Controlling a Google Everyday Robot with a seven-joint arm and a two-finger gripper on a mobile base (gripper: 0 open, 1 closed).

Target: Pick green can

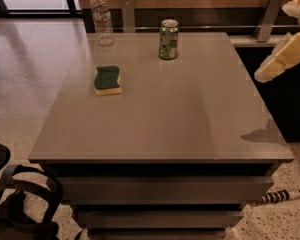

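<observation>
The green can [168, 39] stands upright near the far edge of the grey table [180, 119], a little right of the middle. It is green with white mottling and a silver top. My gripper [281, 59] is cream-coloured and hangs at the right edge of the view. It is above and beyond the table's right side, well to the right of the can and not touching it. It holds nothing that I can see.
A clear plastic water bottle [102, 18] stands at the table's far left corner. A green-and-yellow sponge [108, 80] lies left of centre. Metal posts [266, 16] rise behind the table. Black gear [20, 204] sits on the floor at front left, and a striped rod [277, 196] lies at front right.
</observation>
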